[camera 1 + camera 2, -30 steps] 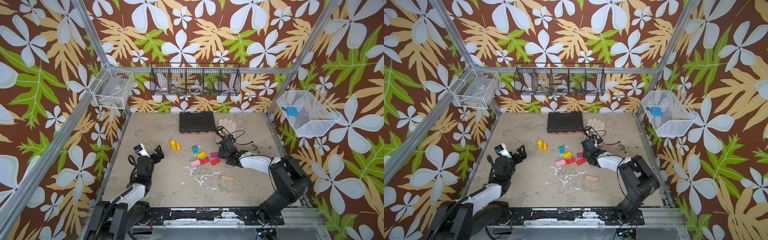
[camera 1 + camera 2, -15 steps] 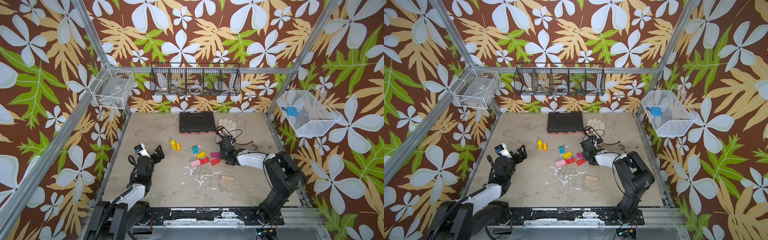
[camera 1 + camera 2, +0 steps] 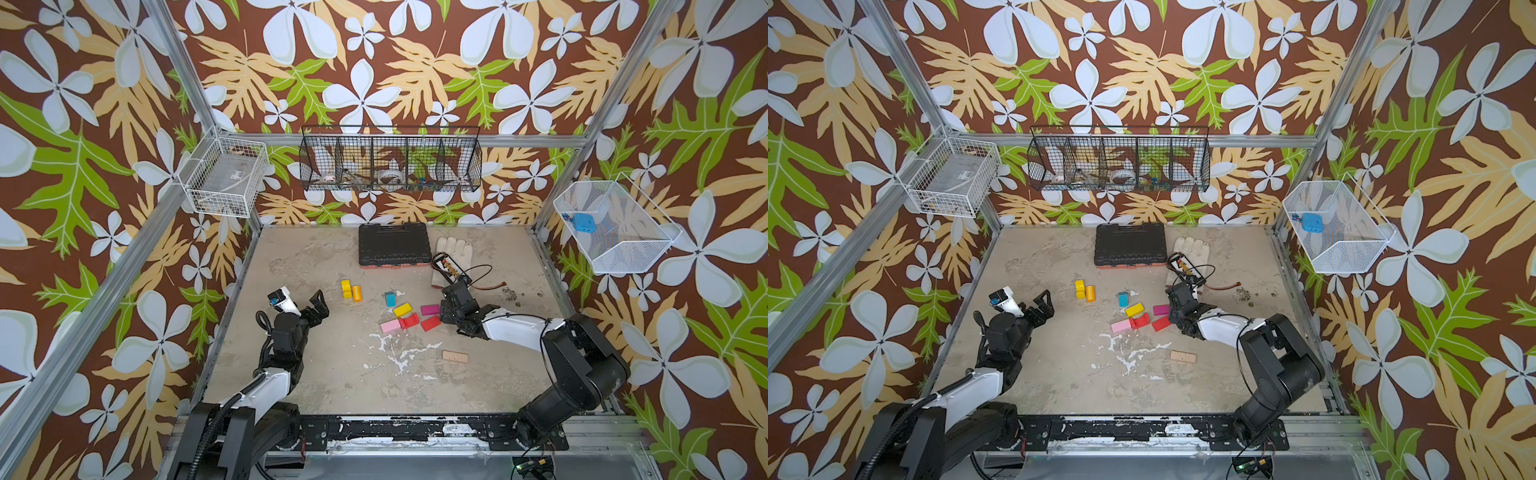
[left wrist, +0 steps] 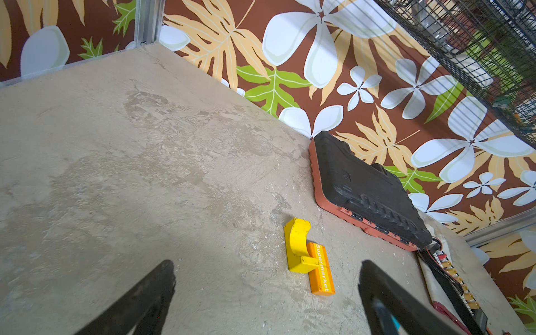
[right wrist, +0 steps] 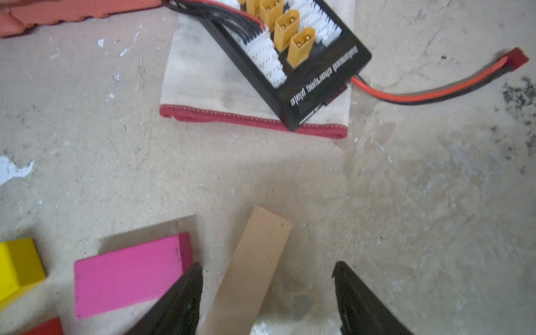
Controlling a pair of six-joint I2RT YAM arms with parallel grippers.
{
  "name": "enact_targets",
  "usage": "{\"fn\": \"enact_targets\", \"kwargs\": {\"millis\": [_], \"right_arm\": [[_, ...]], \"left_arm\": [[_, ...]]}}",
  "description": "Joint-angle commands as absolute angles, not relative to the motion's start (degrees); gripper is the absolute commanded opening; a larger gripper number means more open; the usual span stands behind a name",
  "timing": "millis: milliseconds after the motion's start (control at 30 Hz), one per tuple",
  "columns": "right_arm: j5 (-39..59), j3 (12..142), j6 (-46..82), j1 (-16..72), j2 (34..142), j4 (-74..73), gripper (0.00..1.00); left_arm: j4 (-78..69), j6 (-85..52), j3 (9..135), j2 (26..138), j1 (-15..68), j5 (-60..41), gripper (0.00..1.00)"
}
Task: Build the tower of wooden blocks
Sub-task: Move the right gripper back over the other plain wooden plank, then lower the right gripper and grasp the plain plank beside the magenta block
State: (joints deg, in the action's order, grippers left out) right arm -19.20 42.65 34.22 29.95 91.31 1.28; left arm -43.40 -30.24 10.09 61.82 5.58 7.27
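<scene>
The right gripper [image 3: 448,308] stands low over the table, on the robot's side of the black plastic tool case with the red-orange underside [image 3: 394,245], past its right end. Its jaws stand apart, wider than the plain tan wooden plank [image 5: 249,269] that lies slanted between them. One finger [image 5: 179,304] is just beside the plank and bare table shows before the other, so nothing is clamped. Only the right wrist view shows this plank; in both top views the gripper covers it. Beside that same finger lies the flat magenta block [image 5: 127,278].

The left gripper [image 4: 268,265] hovers well apart from the case, beyond its left end, jaws wide and holding nothing. Between it and the case the yellow arch-shaped block [image 4: 295,246] touches the orange block printed "Supermarket" [image 4: 320,269]; that print is readable only in the left wrist view.

The other blocks lie single and flat on the grey-beige table [image 3: 311,374], in front of the case: teal block [image 3: 390,299], yellow block [image 3: 402,309], pink block [image 3: 390,326], notched red block [image 3: 409,321], flat red block [image 3: 430,323], and, farthest from the case, a second tan plank [image 3: 454,356].

From the case's left end to the wall the surface is open. At its right end lies a white work glove [image 3: 451,253] carrying a black charging board with yellow plugs [image 5: 304,58] and a red-black cable [image 5: 435,92], near the right gripper.
</scene>
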Motion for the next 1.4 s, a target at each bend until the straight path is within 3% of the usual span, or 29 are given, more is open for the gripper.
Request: {"fn": "enact_targets", "kwargs": {"millis": [0,200,933,1133,1267,1300,1367], "right_arm": [[-18.0,40.1,34.4,30.0,88.5,-1.4,0.69],[-13.0,32.1,36.6,30.1,83.1,-6.2,0.57],[-11.3,36.6,37.1,30.5,91.7,-6.0,0.55],[-11.8,38.4,36.6,30.5,93.1,-5.0,0.63],[-12.2,38.6,36.3,30.6,93.3,-4.7,0.85],[-13.7,39.5,35.2,30.7,93.1,-3.2,1.0],[-13.6,40.5,34.9,30.9,93.7,-2.9,1.0]], "left_arm": [[-45.0,-30.0,10.1,61.7,5.7,7.5,1.0],[-45.1,-29.9,10.1,61.9,5.7,7.1,1.0],[-44.9,-29.9,10.3,62.0,5.8,7.1,1.0],[-44.8,-29.9,10.3,62.1,5.8,7.4,1.0],[-44.8,-29.8,10.4,62.1,5.8,7.2,1.0],[-45.0,-29.8,10.2,62.0,5.8,7.3,1.0],[-45.0,-29.8,10.2,61.9,5.9,7.3,1.0]]}}
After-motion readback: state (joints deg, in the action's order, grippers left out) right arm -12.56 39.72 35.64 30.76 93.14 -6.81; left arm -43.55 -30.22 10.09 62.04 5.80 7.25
